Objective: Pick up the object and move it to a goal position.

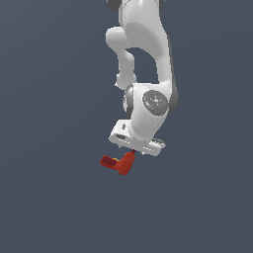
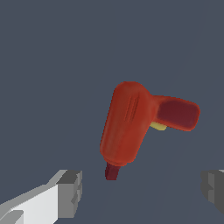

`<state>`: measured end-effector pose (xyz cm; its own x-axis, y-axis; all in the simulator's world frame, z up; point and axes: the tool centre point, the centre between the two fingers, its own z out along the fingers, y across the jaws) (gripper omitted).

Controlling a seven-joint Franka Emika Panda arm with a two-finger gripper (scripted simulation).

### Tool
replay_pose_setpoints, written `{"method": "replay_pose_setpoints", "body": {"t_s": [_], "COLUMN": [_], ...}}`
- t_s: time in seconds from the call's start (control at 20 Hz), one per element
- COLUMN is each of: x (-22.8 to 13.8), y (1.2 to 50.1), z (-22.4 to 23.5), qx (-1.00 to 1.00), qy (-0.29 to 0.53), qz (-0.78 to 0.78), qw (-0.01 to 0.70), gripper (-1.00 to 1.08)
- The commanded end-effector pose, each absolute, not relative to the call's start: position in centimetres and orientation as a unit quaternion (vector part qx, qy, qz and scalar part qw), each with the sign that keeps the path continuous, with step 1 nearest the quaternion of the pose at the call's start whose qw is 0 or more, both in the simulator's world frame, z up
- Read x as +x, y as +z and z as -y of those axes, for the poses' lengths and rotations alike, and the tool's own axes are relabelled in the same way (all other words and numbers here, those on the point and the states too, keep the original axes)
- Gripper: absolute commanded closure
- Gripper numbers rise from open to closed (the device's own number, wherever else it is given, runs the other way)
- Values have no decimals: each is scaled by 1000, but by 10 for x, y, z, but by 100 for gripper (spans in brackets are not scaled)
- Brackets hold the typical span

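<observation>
The object is a small red-orange L-shaped drill [image 1: 118, 163] lying on the flat grey-blue floor, just below my white gripper [image 1: 134, 150] in the exterior view. In the wrist view the drill [image 2: 131, 122] shows its thick body, a darker handle, a small yellow patch [image 2: 158, 127] and a dark tip [image 2: 112, 171] pointing toward the gripper [image 2: 141, 189]. The jaws stand wide apart and empty, with one grey fingertip [image 2: 70, 192] and the other at the frame's edge [image 2: 213, 188]. The drill lies beyond the fingertips, not between them.
The white arm [image 1: 148, 54] rises from the gripper to the top of the exterior view. The floor [image 1: 49, 197] is a plain grey-blue surface with no other objects in view.
</observation>
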<state>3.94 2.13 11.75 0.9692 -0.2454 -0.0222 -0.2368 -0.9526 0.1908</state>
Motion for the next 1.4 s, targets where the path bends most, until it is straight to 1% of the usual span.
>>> {"method": "replay_pose_setpoints", "body": {"t_s": [0.0,0.35,0.65,0.95,1.35], "x": [43,52,58,60,59], "y": [106,79,65,59,51], "z": [-20,-17,-16,-16,-13], "qx": [983,966,954,947,947], "qy": [-24,-17,-6,2,2], "qz": [140,183,206,216,217], "qw": [117,181,218,237,238], "gripper": [-100,-100,-100,-100,-100]}}
